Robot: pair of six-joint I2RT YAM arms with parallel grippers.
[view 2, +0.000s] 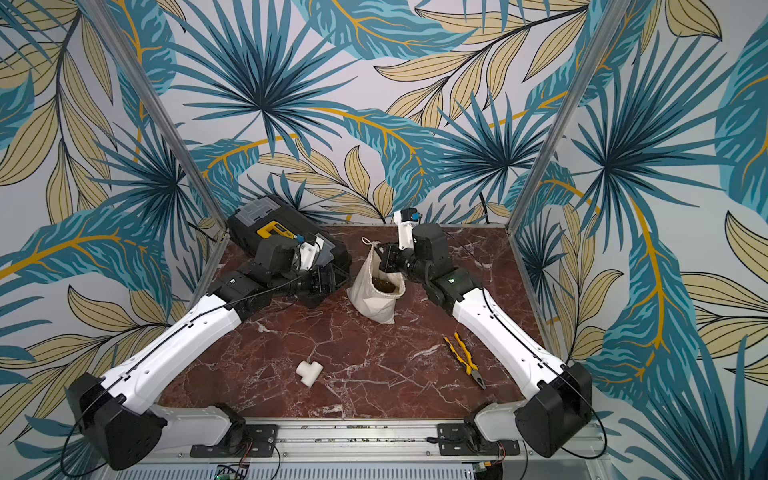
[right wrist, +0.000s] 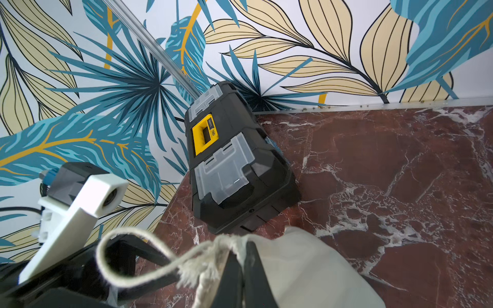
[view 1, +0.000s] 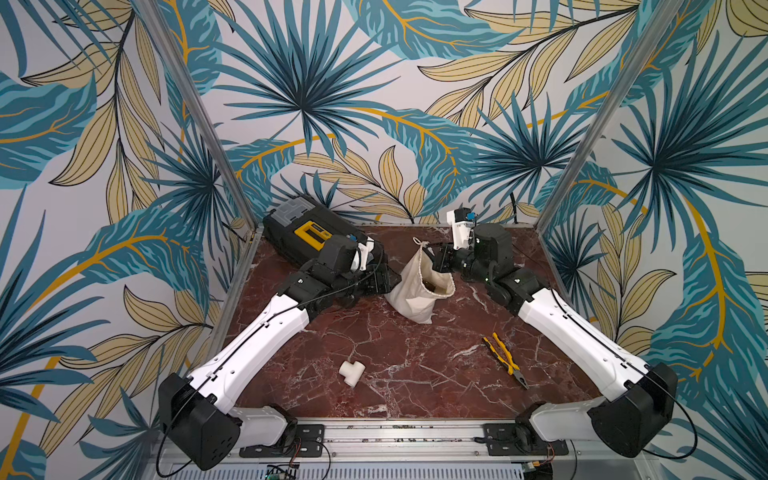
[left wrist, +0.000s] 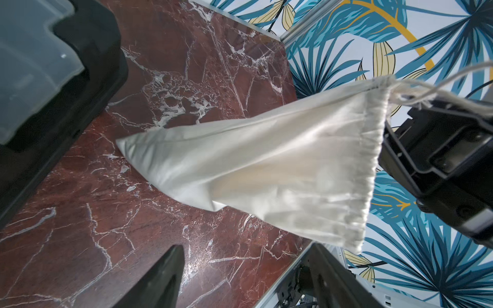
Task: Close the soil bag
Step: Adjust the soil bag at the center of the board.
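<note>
Bright, even light; soft shadows. Sheen on table. Wrist views: nearby soil bag blurred, edges bowed.

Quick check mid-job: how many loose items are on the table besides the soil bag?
3: black toolbox at the far left corner; white pipe fitting at front left; yellow-handled pliers at front right. Something small could be hidden from these views.
</note>
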